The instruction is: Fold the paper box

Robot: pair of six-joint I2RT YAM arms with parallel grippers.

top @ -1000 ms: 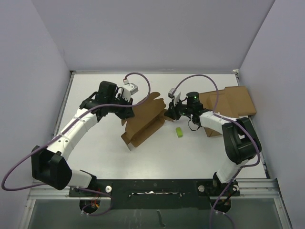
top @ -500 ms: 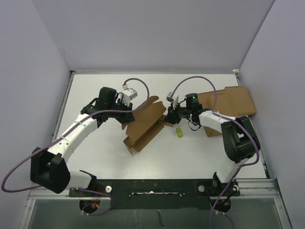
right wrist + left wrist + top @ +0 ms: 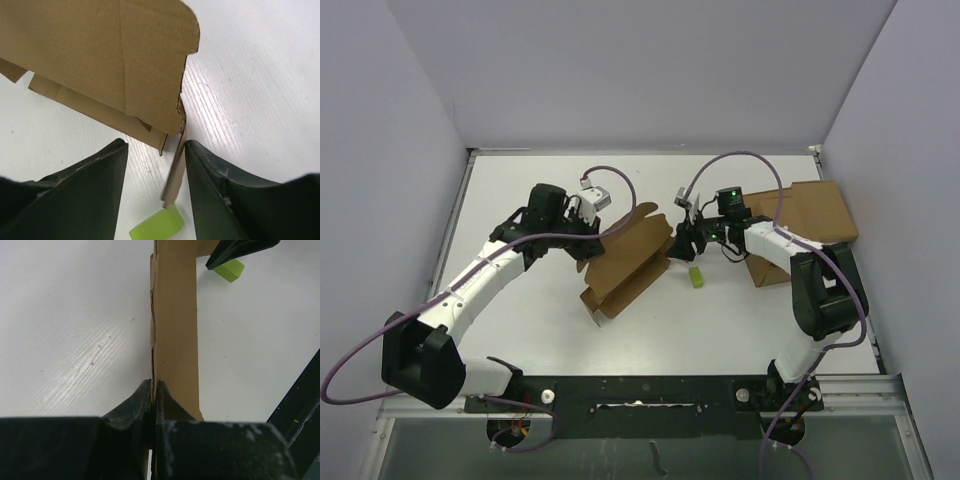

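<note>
Brown die-cut cardboard paper box sits half-folded, middle of the white table!
Small lime-green block just right of it; farther back, left pincer pinches its left wall, right pincer spread, a cardboard tab between its fingers.

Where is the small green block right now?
The green block lies on the table just right of the paper box, directly below the right gripper in the top view.

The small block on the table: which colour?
The block is light green, clearest in right wrist view.
</note>
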